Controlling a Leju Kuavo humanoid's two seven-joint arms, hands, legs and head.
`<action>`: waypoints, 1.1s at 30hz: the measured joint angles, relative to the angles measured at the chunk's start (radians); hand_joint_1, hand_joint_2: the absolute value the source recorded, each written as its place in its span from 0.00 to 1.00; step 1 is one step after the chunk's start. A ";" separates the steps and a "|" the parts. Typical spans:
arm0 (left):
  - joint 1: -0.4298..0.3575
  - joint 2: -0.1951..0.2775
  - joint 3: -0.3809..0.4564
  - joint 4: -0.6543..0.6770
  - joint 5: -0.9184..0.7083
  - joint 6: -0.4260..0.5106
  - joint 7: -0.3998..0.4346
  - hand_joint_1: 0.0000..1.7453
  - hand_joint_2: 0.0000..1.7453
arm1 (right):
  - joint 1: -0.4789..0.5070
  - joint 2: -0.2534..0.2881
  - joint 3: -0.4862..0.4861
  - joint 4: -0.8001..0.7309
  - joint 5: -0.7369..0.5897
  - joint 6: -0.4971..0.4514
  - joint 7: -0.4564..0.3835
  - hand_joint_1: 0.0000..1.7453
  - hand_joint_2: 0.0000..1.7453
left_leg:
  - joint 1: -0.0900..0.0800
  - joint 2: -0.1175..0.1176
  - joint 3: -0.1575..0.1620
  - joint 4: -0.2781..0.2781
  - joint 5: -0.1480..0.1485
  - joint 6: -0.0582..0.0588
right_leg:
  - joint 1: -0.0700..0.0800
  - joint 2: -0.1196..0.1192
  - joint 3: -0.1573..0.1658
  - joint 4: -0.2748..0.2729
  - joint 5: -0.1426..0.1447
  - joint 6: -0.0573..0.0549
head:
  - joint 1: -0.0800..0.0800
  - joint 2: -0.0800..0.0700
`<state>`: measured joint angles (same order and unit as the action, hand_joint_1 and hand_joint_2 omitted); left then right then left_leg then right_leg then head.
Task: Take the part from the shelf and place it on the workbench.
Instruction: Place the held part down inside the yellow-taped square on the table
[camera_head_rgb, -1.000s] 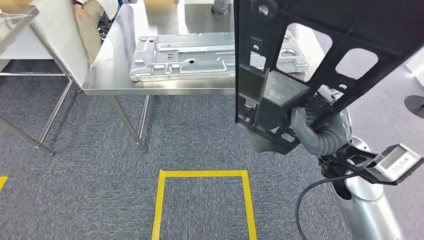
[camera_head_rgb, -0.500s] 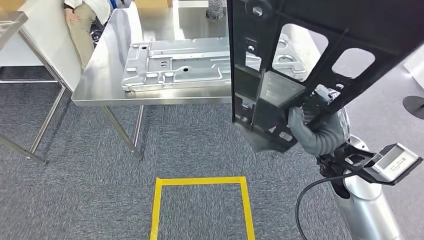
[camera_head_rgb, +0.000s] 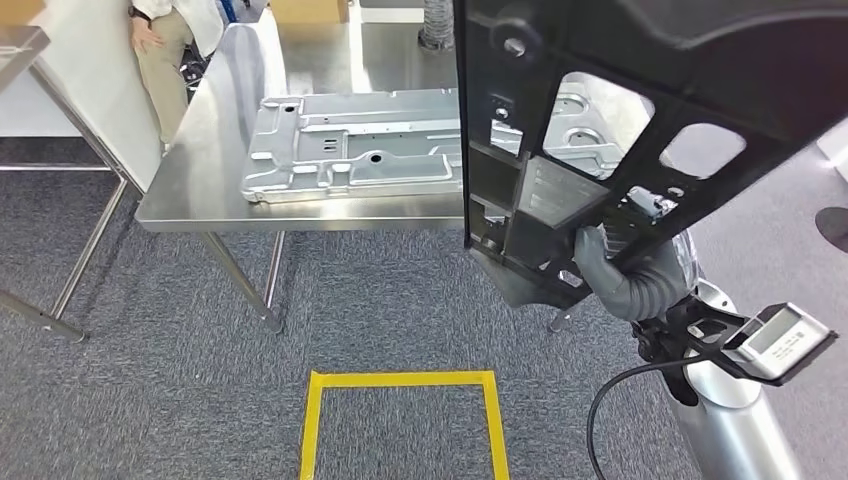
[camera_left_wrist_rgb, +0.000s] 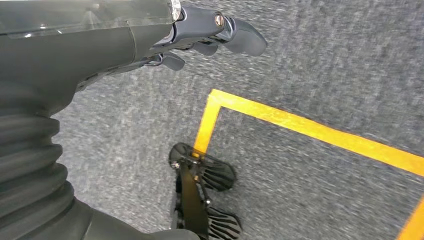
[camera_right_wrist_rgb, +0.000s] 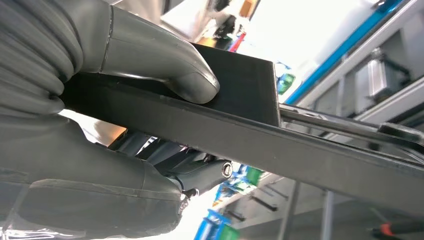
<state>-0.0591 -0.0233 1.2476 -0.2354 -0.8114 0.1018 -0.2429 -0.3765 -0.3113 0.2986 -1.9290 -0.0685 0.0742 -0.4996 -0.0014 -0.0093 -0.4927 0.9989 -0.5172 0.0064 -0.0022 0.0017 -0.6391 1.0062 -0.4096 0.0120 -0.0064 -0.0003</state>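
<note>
The part is a large black frame (camera_head_rgb: 700, 70) with cut-out openings. My right hand (camera_head_rgb: 610, 265) grips it by its lower edge and holds it up, tilted, at the right of the head view. In the right wrist view the thumb (camera_right_wrist_rgb: 150, 55) presses on the black part's flat bar (camera_right_wrist_rgb: 300, 150). The steel workbench (camera_head_rgb: 215, 140) stands ahead to the left, and the part hides some of its right side. My left hand (camera_left_wrist_rgb: 200, 35) hangs above the carpet with its fingers loosely apart, holding nothing.
A silver pressed-metal plate (camera_head_rgb: 360, 150) lies on the workbench near its front edge. A person (camera_head_rgb: 170, 50) stands beyond the bench's left corner. A yellow tape square (camera_head_rgb: 400, 380) marks the grey carpet before me. Another table's legs (camera_head_rgb: 60, 290) stand at far left.
The whole picture has shifted, so the camera moved: the workbench now lies lower and further left in view. My right hand still holds the black part the same way.
</note>
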 joint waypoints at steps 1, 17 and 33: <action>0.000 0.000 0.000 0.000 0.001 0.004 0.002 0.00 1.00 | 0.003 0.000 0.000 -0.001 0.003 0.000 -0.002 1.00 1.00 | 0.000 0.001 0.003 0.005 -0.002 -0.006 | -0.002 0.001 0.008 -0.004 0.002 -0.006 | 0.000 0.000; 0.005 0.001 0.009 0.000 0.001 0.014 0.006 0.00 1.00 | 0.000 -0.002 -0.001 0.000 -0.024 0.018 0.002 1.00 1.00 | 0.007 0.004 -0.111 0.009 0.091 0.005 | -0.005 0.003 0.142 0.000 -0.107 0.011 | -0.009 0.000; -0.001 -0.002 0.023 0.000 -0.005 0.016 0.009 0.00 1.00 | -0.004 0.000 -0.001 -0.003 -0.015 0.011 -0.082 1.00 1.00 | 0.004 -0.002 0.010 0.008 -0.007 -0.020 | -0.002 0.001 0.007 0.002 0.001 -0.017 | -0.003 0.000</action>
<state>-0.0603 -0.0254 1.2703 -0.2353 -0.8165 0.1176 -0.2338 -0.3807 -0.3112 0.2972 -1.9325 -0.0831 0.0853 -0.5817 0.0021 -0.0112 -0.4830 1.0065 -0.5243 -0.0139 -0.0043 0.0028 -0.6324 1.0078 -0.4088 -0.0050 -0.0094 -0.0001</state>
